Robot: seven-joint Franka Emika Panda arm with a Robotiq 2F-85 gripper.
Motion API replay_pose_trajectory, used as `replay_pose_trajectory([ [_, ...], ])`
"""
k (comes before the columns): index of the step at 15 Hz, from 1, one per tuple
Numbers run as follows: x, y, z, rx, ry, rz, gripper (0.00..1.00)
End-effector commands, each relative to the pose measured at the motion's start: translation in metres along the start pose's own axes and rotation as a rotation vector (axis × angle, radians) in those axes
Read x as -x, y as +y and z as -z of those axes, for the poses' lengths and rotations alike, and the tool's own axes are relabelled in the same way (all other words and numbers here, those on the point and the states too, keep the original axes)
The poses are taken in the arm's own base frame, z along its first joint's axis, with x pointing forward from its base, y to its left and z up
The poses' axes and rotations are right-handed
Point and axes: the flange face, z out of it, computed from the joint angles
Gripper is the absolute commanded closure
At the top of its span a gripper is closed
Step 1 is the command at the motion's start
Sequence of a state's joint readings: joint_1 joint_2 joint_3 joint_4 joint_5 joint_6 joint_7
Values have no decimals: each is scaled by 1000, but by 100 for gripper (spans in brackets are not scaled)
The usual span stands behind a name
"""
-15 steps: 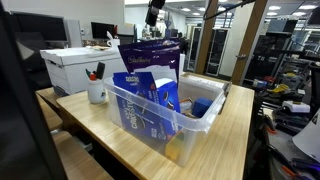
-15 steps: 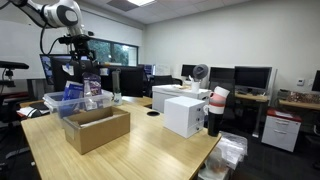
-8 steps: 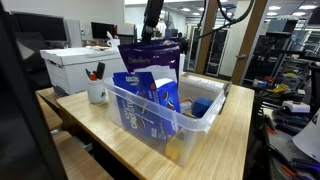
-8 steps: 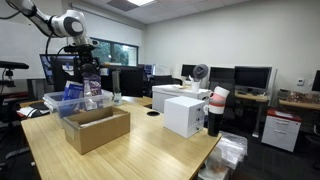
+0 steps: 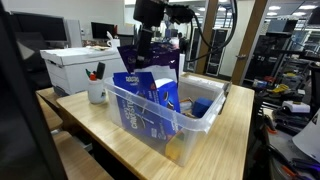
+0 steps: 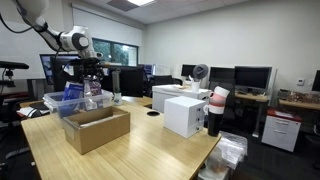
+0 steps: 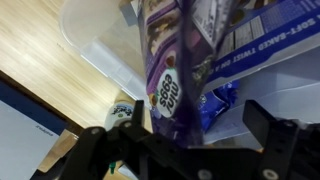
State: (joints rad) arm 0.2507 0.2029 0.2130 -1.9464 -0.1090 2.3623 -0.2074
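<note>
Over the clear bin [image 5: 214, 113], gripper [image 7: 185, 135] hangs spread wide above the purple bag [image 7: 168, 72]; best centre it, lower straight, pinch the top edge squarely.

In the wrist view, a purple bag [image 7: 172, 75] carries the dark words "mini eggs". The blue package [image 7: 275, 50] beside it reads "SOFT-BAKED TWIST" in white capitals. In an exterior view, white lettering on a blue bag [image 5: 138, 108] is too small to read.
</note>
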Motion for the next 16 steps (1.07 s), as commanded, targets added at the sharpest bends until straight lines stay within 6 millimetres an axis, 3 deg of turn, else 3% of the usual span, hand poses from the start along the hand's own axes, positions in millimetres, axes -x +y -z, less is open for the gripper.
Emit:
replay_pose_trajectory([
  [1,-14,12,-19,34,15,-8,0],
  [5,-25,25,-31,63,19,-24,0],
  [6,-27,28,-32,69,16,-30,4],
  [7,-28,29,-32,73,13,-35,10],
  [8,-28,30,-32,78,6,-39,29],
  [16,-22,15,-18,93,-119,-120,79],
])
